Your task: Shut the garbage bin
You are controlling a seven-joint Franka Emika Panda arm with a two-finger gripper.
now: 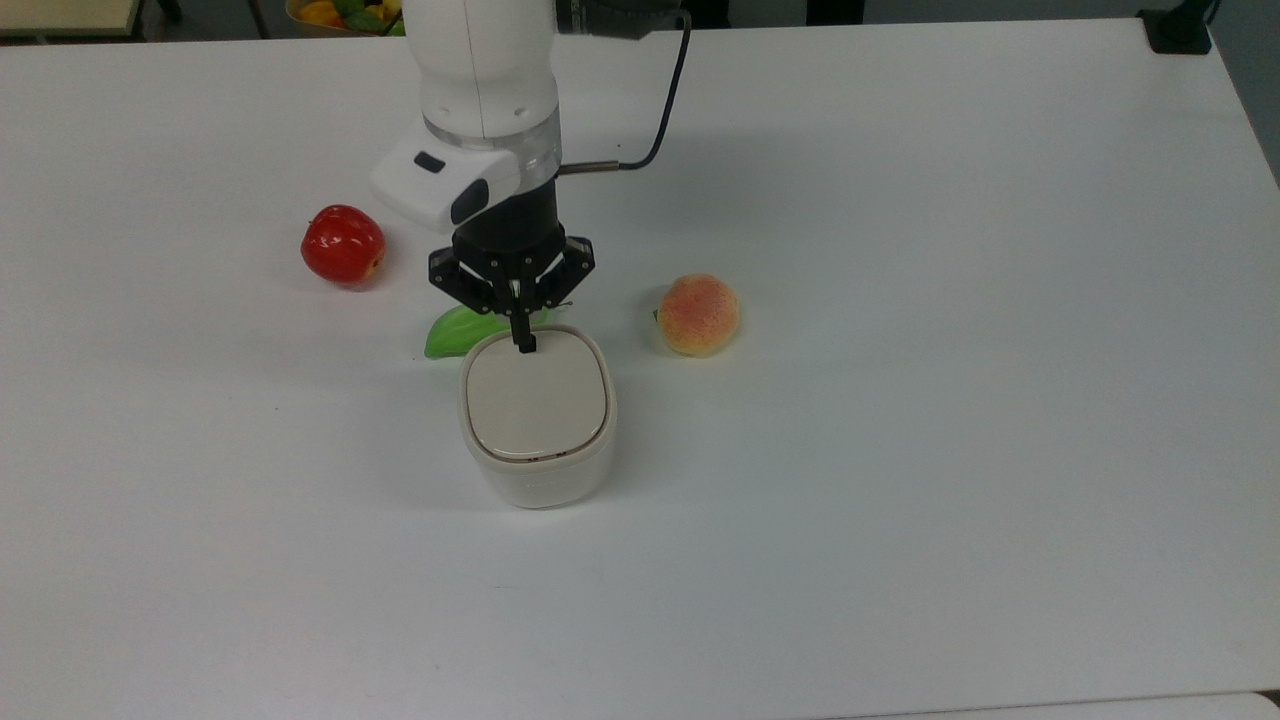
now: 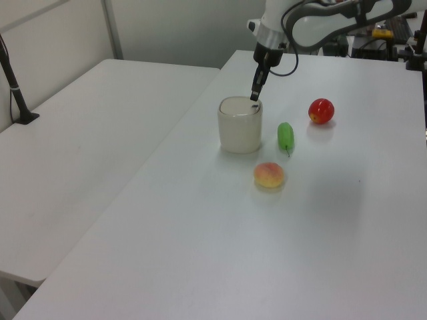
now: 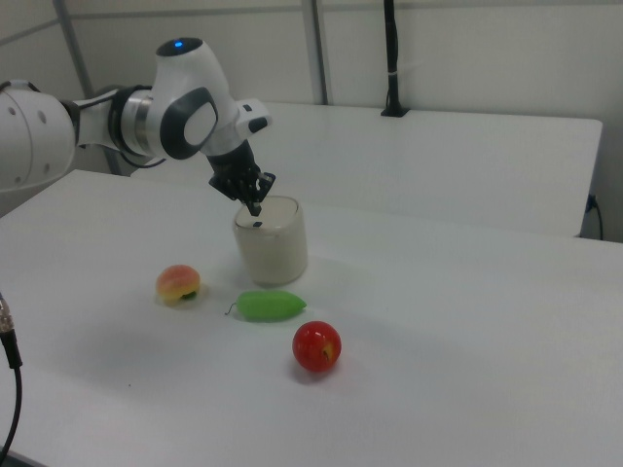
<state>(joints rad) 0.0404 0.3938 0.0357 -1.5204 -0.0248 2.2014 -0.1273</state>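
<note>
The garbage bin is a small cream-white rounded-square tub standing on the white table, its flat beige lid lying level on top. My gripper hangs just above the lid's far edge in the top view, fingers shut together and holding nothing. In the left view the fingertips are a little above the bin's top right rim.
A red apple lies at the top view's left. A green fruit rests beside the bin. A peach sits to the top view's right. A fruit basket stands beyond the table's far edge.
</note>
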